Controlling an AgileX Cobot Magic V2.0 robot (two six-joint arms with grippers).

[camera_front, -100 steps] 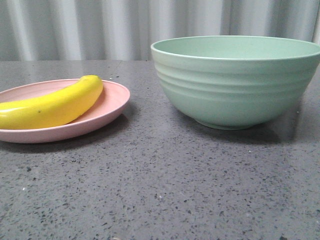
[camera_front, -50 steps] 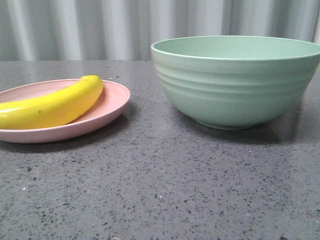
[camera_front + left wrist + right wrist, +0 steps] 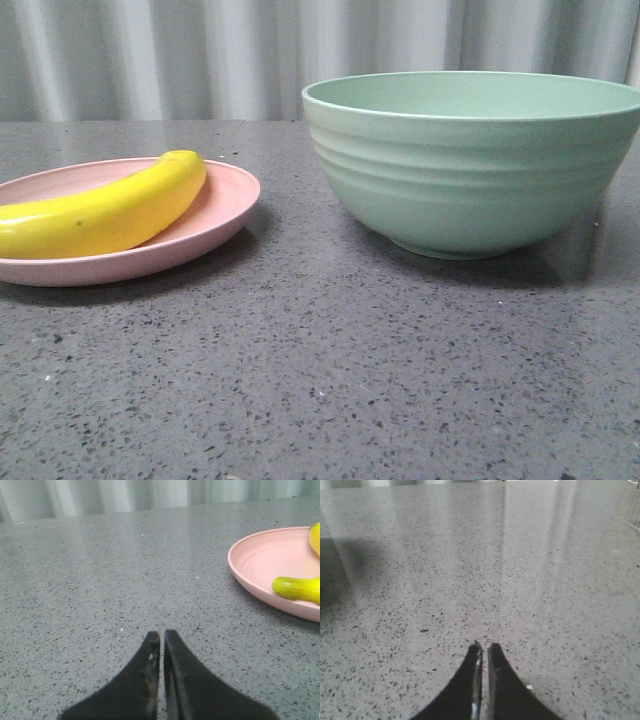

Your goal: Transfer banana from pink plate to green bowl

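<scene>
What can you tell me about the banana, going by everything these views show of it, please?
The banana is bright yellow, smooth and gently curved, with a plastic-looking sheen and a tiny dark speck on its side. It lies on its side in the pink plate, its rounded end up near the far rim; its other end runs past the front view's left edge. The left wrist view shows a greenish-yellow tip on the plate. Nothing else touches it; neither gripper is near.

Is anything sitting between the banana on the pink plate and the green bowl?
Nothing visible. The banana lies on the pink plate, and only bare table separates it from the green bowl. The bowl's high wall must be cleared.
</scene>
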